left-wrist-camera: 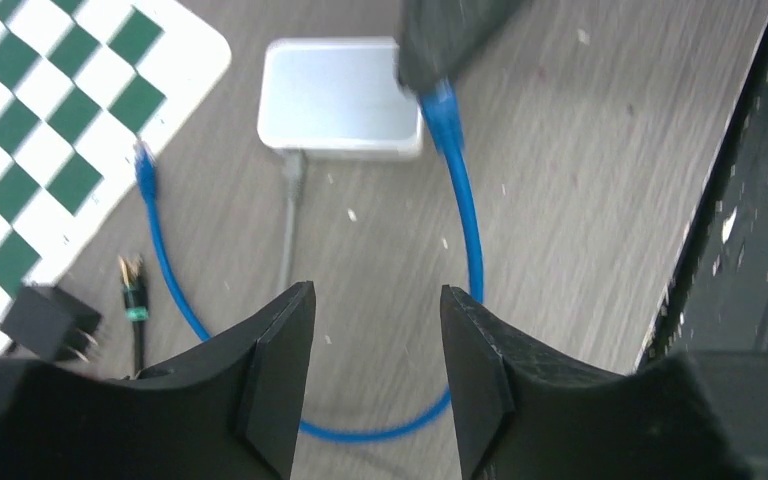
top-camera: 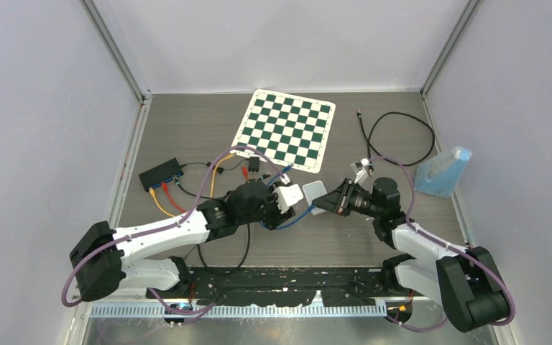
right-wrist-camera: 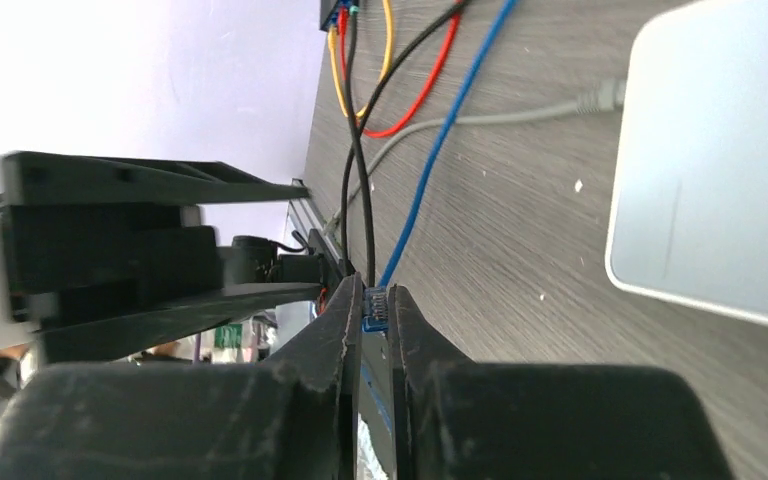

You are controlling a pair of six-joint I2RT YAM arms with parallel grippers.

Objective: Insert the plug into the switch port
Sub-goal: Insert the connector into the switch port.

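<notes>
The blue plug on the blue cable is pinched between the tips of my right gripper, which is shut on it well above the table. In the top view the right gripper sits at the near edge of a white box. My left gripper is open with nothing between its fingers, and the cable's loop lies on the table beneath it. The left gripper hovers just left of the right one. The black switch lies far left with orange and red cables plugged in.
The blue cable's other plug lies loose beside the checkerboard. A grey cable runs from the white box. A small black adapter lies near it. A black cable and a blue bag sit at the right.
</notes>
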